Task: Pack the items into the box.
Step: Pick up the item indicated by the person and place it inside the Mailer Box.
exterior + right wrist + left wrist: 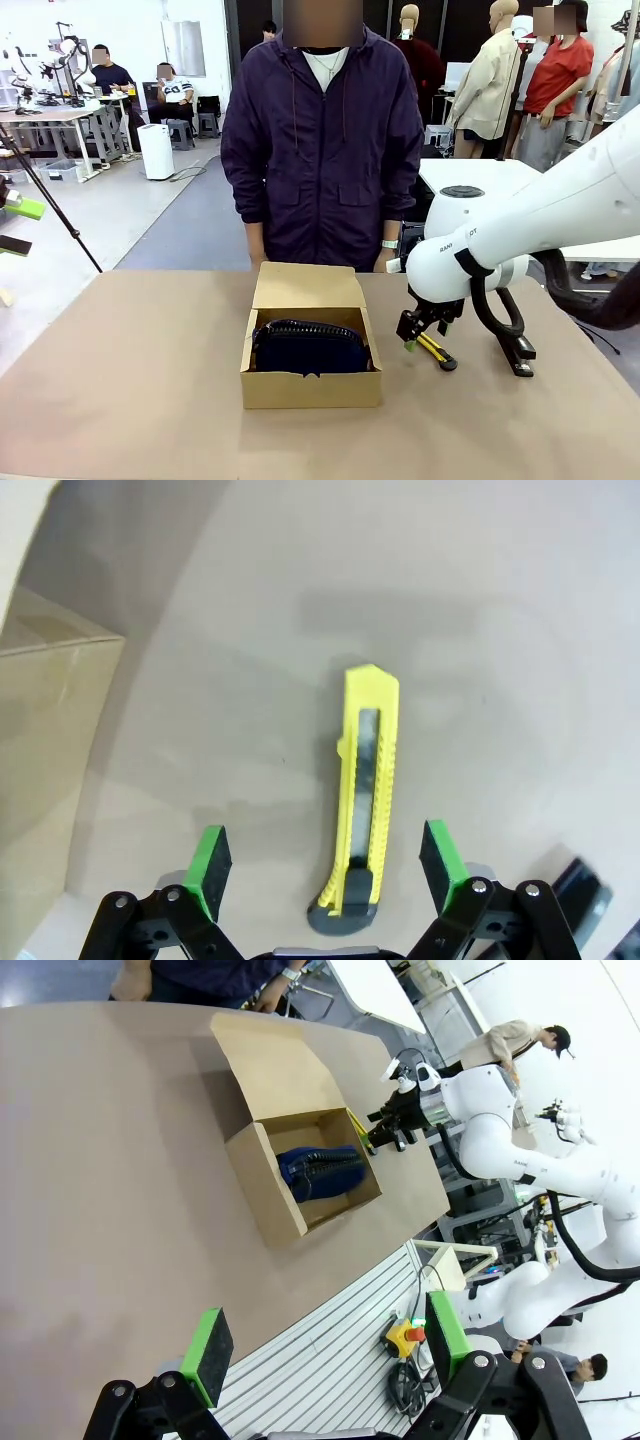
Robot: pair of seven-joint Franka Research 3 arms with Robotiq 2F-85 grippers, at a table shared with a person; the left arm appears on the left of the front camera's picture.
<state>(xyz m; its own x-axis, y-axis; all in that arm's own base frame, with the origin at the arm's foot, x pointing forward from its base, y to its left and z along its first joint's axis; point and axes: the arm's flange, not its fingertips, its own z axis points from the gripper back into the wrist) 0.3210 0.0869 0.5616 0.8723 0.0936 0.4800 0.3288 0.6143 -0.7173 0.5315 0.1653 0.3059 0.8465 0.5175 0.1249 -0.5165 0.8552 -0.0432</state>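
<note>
Box of plain brown cardboard (310, 388), shallow and rectangular, at the middle of the tan table (130, 380), flap lid open and tilted back toward the person in a dark purple jacket (325, 140) at the far side. Inside it, lying flat and taking up nearly the whole floor, a dark navy zippered soft pouch (308, 347), zip uppermost. Just right of the box, flat on the table, a slim yellow-and-black utility knife (437, 351); farther right again, apart from the knife, a small black stapler (515, 352). Right gripper (415, 340) low over the knife's box-side end, jaws spread wide and holding nothing. From the right wrist, the knife (365, 800) lengthwise in the gap of that gripper (325, 858), nearer the right-hand pad in the picture, touching neither pad, black butt toward the camera, yellow tip pointing away; a corner of the box (40, 730) at the picture's left. Height of the pads above the table not clear. Left gripper (325, 1345) also spread wide and empty, high above the table edge and well apart from the box (265, 1185), pouch (320, 1172) and right gripper (385, 1132).
</note>
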